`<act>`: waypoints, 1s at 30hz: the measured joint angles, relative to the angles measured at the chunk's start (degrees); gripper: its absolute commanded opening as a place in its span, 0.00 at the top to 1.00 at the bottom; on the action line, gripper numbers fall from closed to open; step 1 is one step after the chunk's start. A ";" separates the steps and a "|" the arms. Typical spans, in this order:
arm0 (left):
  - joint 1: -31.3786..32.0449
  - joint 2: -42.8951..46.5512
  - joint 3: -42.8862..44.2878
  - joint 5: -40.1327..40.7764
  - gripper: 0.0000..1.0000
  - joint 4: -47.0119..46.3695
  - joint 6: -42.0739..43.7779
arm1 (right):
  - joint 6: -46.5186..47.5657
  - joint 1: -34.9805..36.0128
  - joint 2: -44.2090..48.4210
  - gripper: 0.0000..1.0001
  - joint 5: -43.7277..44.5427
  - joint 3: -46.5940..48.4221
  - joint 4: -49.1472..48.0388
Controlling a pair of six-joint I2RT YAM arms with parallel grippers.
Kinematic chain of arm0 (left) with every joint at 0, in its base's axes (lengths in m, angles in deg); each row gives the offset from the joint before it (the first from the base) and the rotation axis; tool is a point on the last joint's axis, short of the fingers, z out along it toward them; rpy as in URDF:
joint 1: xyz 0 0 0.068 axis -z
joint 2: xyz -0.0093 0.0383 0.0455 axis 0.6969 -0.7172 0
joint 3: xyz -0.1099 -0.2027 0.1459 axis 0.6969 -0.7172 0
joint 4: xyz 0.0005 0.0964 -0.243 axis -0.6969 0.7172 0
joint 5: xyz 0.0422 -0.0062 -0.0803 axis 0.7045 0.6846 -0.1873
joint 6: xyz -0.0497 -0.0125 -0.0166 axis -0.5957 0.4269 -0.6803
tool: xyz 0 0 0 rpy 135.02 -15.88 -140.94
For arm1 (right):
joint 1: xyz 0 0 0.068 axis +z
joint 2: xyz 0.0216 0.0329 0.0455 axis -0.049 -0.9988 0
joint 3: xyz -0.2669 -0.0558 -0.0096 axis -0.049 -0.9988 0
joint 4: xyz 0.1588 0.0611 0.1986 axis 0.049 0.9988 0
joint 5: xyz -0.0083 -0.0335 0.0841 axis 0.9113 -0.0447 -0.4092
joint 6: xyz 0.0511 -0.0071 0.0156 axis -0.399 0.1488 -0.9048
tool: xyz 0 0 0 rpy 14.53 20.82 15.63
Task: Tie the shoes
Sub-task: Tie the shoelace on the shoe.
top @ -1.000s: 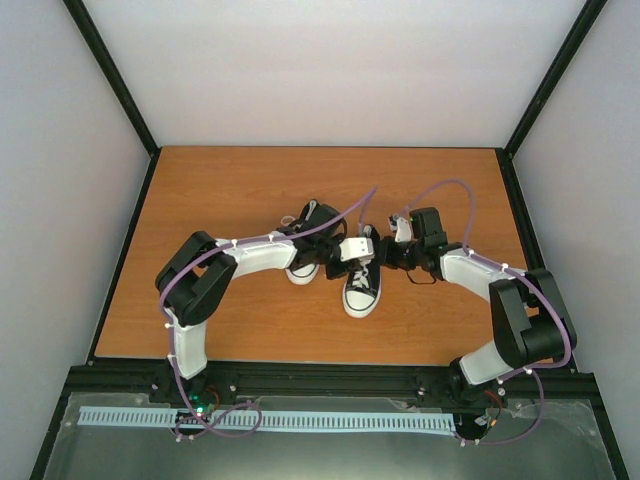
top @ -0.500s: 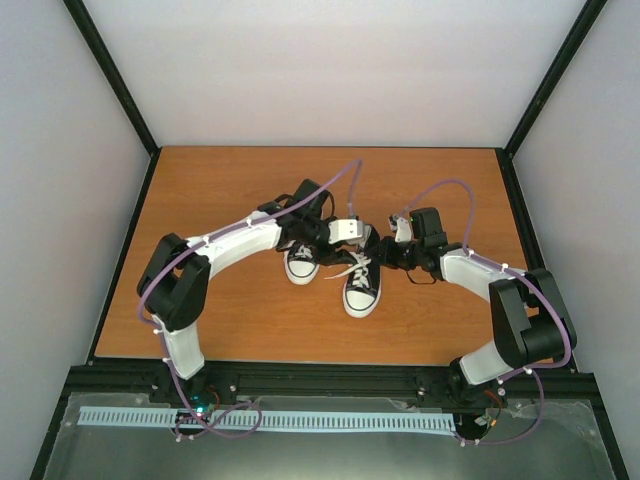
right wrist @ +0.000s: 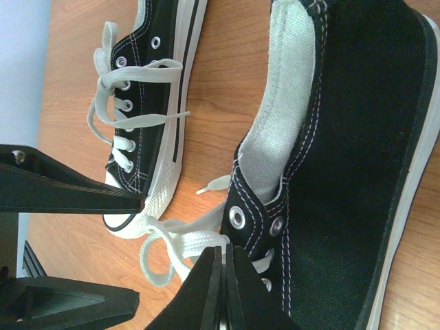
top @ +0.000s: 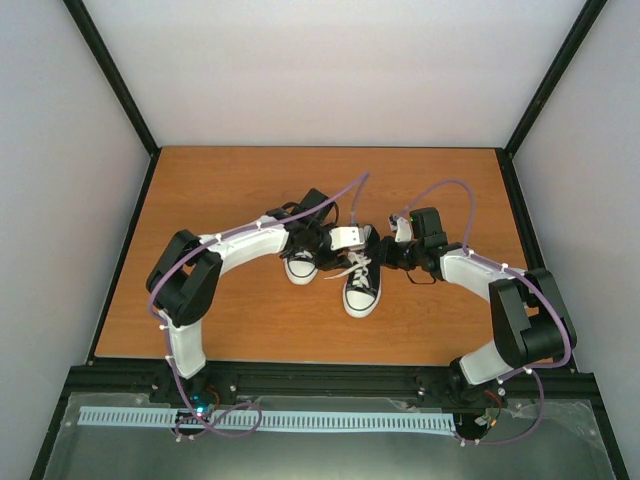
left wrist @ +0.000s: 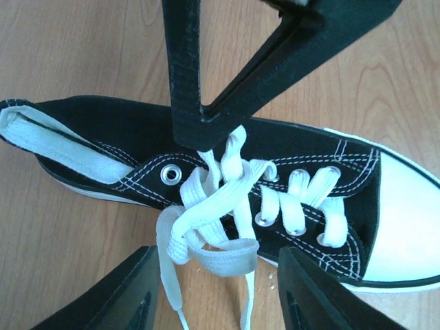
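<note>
Two black shoes with white toe caps lie mid-table, one [top: 361, 290] nearer the arms and the other [top: 300, 268] to its left. In the left wrist view the nearer shoe [left wrist: 137, 137] lies crosswise, and a loose white lace loop [left wrist: 213, 251] hangs off its side. My left gripper [left wrist: 216, 295] is open and straddles that loop without touching it. My right gripper [right wrist: 223, 275] is shut on the white lace [right wrist: 185, 244] beside the top eyelets. Its black fingers [left wrist: 184, 82] come down onto the lace crossing.
The second shoe [right wrist: 144, 103] lies just beyond, its laces tied in a bow. The left gripper's fingers [right wrist: 69, 196] show at the left of the right wrist view. Black frame rails [top: 130, 250] edge the wooden table [top: 230, 180], with white walls behind.
My left gripper has opened and let the lace loop drop between its fingers. Its arm swung back a little. The right arm has not moved.
</note>
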 measured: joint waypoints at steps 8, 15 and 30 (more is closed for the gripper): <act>0.39 0.20 -3.10 2.49 0.58 -2.25 -8.13 | 0.02 0.00 -0.13 0.97 0.00 0.02 0.02; 0.61 -0.09 -3.34 2.78 0.57 -2.38 -12.52 | 0.04 0.00 -0.79 0.97 -0.02 0.24 0.04; 1.44 -0.92 -2.69 0.13 0.79 -4.39 -15.89 | 0.11 0.00 -1.09 0.97 -0.07 0.48 0.02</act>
